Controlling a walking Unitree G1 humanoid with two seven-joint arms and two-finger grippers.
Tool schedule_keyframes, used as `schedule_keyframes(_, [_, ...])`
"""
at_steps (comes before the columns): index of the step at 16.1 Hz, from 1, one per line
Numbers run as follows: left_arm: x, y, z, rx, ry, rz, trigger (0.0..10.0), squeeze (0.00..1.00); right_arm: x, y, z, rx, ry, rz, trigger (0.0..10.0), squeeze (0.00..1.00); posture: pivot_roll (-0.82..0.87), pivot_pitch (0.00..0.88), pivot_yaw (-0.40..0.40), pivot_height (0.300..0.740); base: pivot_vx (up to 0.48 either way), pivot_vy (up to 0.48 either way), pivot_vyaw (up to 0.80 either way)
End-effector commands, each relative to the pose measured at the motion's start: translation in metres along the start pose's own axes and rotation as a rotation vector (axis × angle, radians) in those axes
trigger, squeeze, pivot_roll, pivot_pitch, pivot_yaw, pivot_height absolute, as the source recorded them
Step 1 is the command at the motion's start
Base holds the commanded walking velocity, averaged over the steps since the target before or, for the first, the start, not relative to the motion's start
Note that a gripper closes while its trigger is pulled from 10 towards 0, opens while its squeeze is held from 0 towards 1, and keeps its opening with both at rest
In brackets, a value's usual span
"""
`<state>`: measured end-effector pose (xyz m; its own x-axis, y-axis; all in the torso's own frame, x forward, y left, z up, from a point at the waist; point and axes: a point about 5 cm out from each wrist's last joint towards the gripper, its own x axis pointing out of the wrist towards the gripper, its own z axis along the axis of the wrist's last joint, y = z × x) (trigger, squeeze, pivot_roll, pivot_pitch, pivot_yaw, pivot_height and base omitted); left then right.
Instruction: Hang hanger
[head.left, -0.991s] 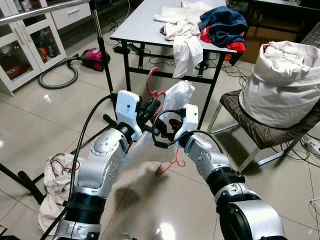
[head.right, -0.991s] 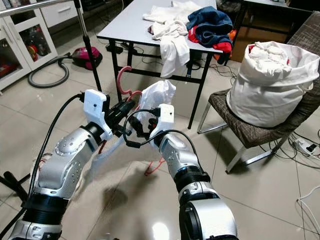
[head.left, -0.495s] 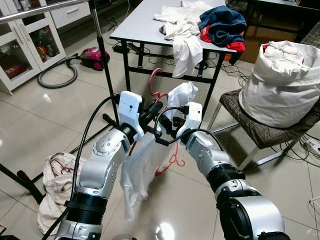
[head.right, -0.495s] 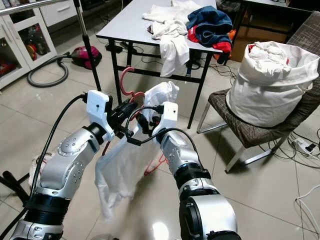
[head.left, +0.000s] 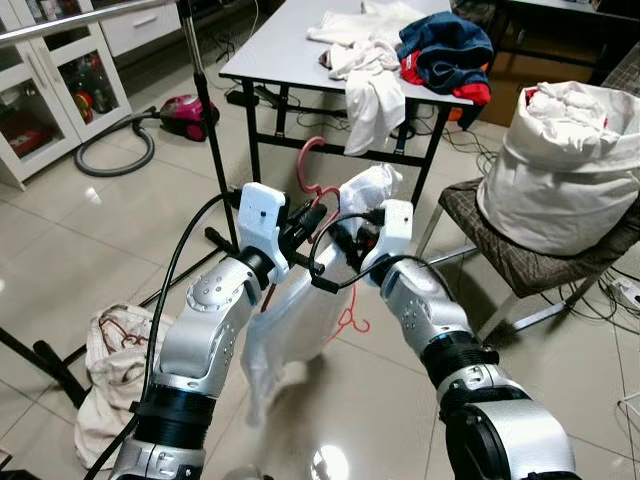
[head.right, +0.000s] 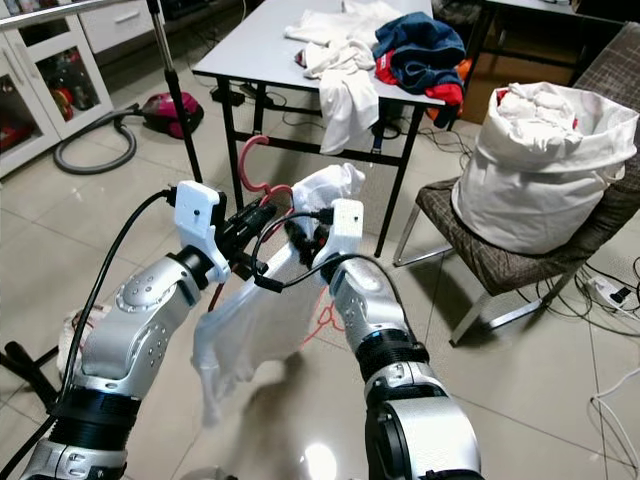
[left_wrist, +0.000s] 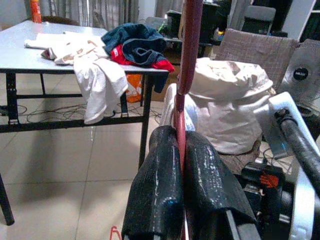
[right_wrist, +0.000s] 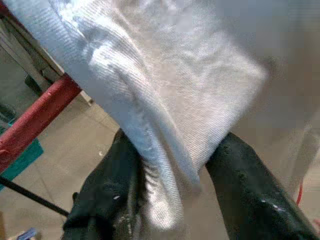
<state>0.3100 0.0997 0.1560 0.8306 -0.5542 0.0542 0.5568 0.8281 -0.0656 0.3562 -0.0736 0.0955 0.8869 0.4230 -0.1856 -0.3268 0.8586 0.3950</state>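
The left gripper is pinched tight on the red hanger, held up in front of the tabletop. Beside it, the right gripper is open around the white shirt hanging down. No writing can be read.

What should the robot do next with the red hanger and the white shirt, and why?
Probably lift both claws up toward the rail. The left claw is shut on the hanger, and the right claw is open around the shirt, which droops low from the hanger. The hook sits well below the rail, so it needs raising before it can hang.
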Motion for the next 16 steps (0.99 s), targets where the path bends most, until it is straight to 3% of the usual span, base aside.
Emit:
schedule_keyframes(1, [0.0,0.005,0.003,0.019,-0.007,0.014,10.0,0.0,-0.004,-0.012,0.013,-0.024,-0.062,-0.045,0.0,0.0,0.09,0.0,-0.028,0.74,0.0,0.0,0.0])
schedule_keyframes(7, [0.0,-0.001,-0.005,0.034,0.036,-0.028,10.0,0.0,-0.008,-0.005,0.045,-0.123,-0.199,-0.018,0.0,0.0,0.08,0.0,-0.024,0.74,0.0,0.0,0.0])
schedule_keyframes(10, [0.001,-0.014,-0.012,0.047,0.073,-0.119,10.0,0.0,-0.009,0.013,0.054,-0.158,-0.232,0.068,0.0,0.0,0.07,0.0,-0.018,0.74,0.0,0.0,0.0])
schedule_keyframes(16, [0.001,-0.011,-0.011,0.062,0.078,-0.101,10.0,0.0,-0.011,0.007,0.027,-0.097,-0.133,0.044,0.0,0.0,0.07,0.0,-0.015,0.74,0.0,0.0,0.0])
